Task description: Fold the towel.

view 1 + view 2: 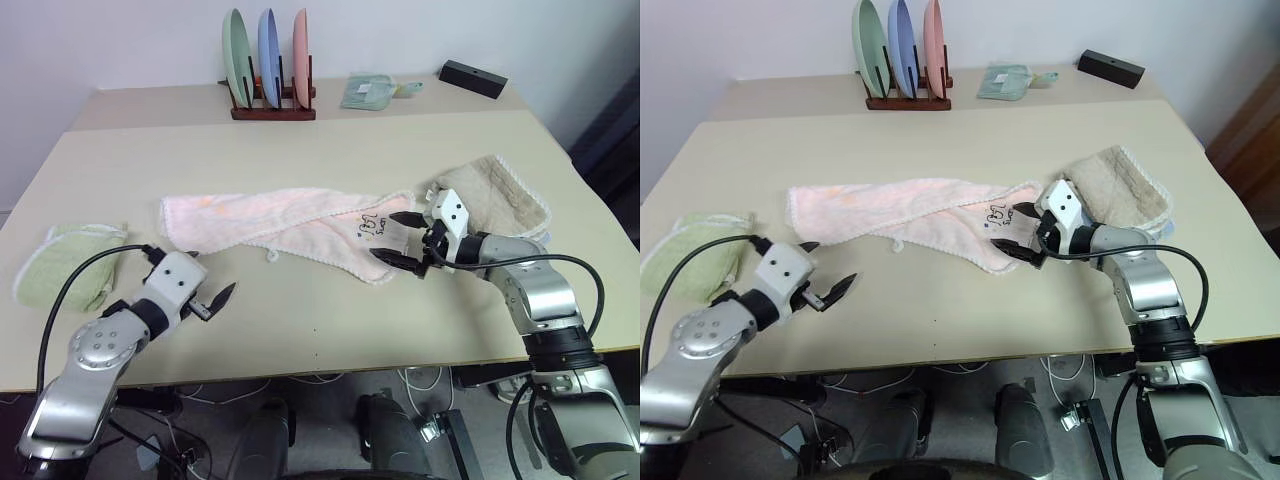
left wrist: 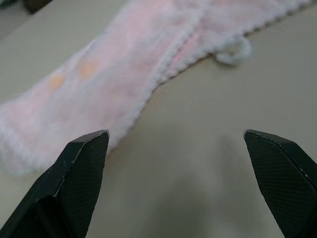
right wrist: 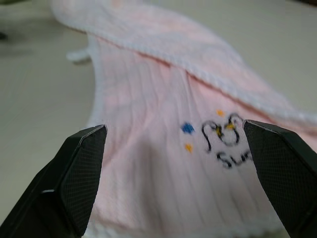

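In the left eye view, the pale pink fluffy terry-cloth towel (image 1: 290, 225) with white edging is seen lying loosely doubled along its length on the beige tabletop (image 1: 330, 320), between the two grippers. The right gripper (image 1: 399, 238) is held with its black fingers spread apart at the towel's marked end, both fingers above the cloth; nothing is pinched. A beige folded towel (image 1: 495, 195) lies just behind this gripper. The left gripper (image 1: 190, 268) is held with fingers spread wide over bare table, just short of the pink towel's other end, and a light green folded towel (image 1: 70, 262) lies beside it on its outer side. Far beyond both hands, a wooden rack of green, blue and pink plates (image 1: 268, 65) is seen standing. In the left wrist view, the towel's white-edged end (image 2: 99, 94) is shown ahead of the parted fingertips (image 2: 81, 163), not touching them. In the right wrist view, the dark handwritten mark (image 3: 225, 141) with small blue and orange dots is seen between the spread fingertips (image 3: 81, 168), on ribbed pink cloth.
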You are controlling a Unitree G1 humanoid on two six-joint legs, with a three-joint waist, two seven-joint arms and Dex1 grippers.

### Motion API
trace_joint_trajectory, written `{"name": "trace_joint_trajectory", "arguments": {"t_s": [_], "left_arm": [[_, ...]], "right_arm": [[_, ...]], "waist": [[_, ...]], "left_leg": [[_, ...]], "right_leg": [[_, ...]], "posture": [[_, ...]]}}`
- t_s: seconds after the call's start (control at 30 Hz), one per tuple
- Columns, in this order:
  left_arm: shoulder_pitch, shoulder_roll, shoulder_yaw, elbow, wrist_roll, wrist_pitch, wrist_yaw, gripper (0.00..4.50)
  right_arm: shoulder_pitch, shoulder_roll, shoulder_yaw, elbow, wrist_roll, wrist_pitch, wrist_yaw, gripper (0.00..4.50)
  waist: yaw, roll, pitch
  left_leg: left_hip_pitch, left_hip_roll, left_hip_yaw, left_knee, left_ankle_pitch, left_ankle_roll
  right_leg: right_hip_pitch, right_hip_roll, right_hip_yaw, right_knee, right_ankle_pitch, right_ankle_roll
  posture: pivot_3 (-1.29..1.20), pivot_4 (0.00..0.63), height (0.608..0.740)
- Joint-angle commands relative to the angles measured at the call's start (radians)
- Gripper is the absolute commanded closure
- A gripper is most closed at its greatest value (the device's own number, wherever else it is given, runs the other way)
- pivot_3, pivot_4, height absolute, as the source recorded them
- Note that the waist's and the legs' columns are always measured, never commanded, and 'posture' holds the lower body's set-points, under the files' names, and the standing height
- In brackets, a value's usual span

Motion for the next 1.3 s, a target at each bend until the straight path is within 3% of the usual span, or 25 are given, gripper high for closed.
{"name": "trace_joint_trajectory", "arguments": {"t_s": [0.03,0.4,0.7,0.73,0.97,1.3], "left_arm": [[-0.059,0.032,-0.027,0.085,0.094,-0.048,0.016,0.03],[-0.282,0.069,-0.09,0.487,0.213,-0.214,0.004,0.03],[-0.313,0.035,-0.088,0.512,0.2,-0.259,-0.032,4.19],[-0.304,0.037,-0.083,0.501,0.205,-0.257,-0.029,4.39],[-0.181,0.054,0.025,0.347,0.173,-0.246,-0.017,4.39],[0.004,0.042,0.156,0.184,0.138,-0.199,-0.019,4.39]], "right_arm": [[0.044,0.011,-0.005,-0.077,0.0,-0.004,-0.034,0.0],[0.086,0.04,0.007,-0.149,0.004,0.016,-0.105,0.0],[0.074,0.043,0.012,-0.136,-0.007,0.002,-0.121,0.0],[0.069,0.04,0.013,-0.129,-0.017,-0.005,-0.126,0.0],[-0.059,-0.02,0.066,0.045,-0.237,-0.174,-0.209,0.0],[-0.383,-0.049,0.207,0.629,-0.53,-0.616,-0.326,0.0]], "waist": [[0.0,0.0,0.0],[-0.002,0.0,0.0],[-0.003,0.0,0.0],[-0.004,0.0,0.0],[-0.007,0.0,0.0],[-0.007,0.0,0.0]], "left_leg": [[0.0,0.0,0.0,0.0,0.0,0.0],[0.0,0.0,0.0,0.0,0.0,0.0],[0.0,0.0,0.0,0.0,0.0,0.0],[0.0,0.0,0.0,0.0,0.0,0.0],[0.0,0.0,0.0,0.0,0.0,0.0],[0.0,0.0,0.001,-0.001,0.0,0.0]], "right_leg": [[0.0,0.0,0.0,0.0,0.0,0.0],[0.0,0.0,0.0,0.001,0.0,0.0],[-0.001,0.0,0.0,0.001,0.0,0.001],[-0.001,0.0,0.0,0.001,0.0,0.001],[-0.001,0.0,0.0,0.002,0.0,0.001],[-0.002,-0.001,0.0,0.001,0.0,0.0]], "posture": [[0.0,0.15,0.74],[0.0,0.15,0.74],[0.0,0.15,0.74],[0.0,0.15,0.74],[0.0,0.15,0.74],[0.0,0.15,0.74]]}}
